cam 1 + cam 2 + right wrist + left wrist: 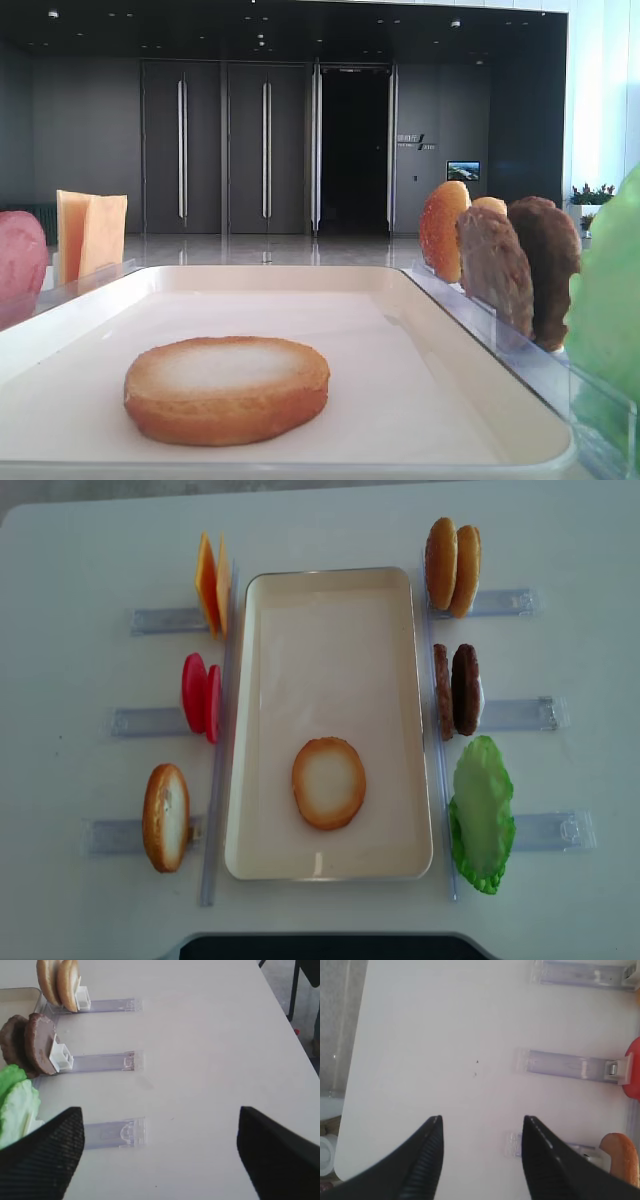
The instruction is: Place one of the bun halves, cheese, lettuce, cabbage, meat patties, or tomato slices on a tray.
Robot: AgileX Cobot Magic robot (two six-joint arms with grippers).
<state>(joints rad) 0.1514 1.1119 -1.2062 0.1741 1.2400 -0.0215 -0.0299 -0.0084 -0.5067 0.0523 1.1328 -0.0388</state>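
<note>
Bun half (328, 782) flat on tray (262, 730), apart from empty left end effector (479, 1152).

One bun half (328, 782) lies in the tray (330, 590) (near end).

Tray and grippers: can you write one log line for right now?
tray: one bun half lying flat | left gripper: open, empty | right gripper: open, empty

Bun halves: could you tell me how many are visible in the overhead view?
4: one flat on the tray at, one upright in the near-left rack, two upright in the far-right rack.
</note>
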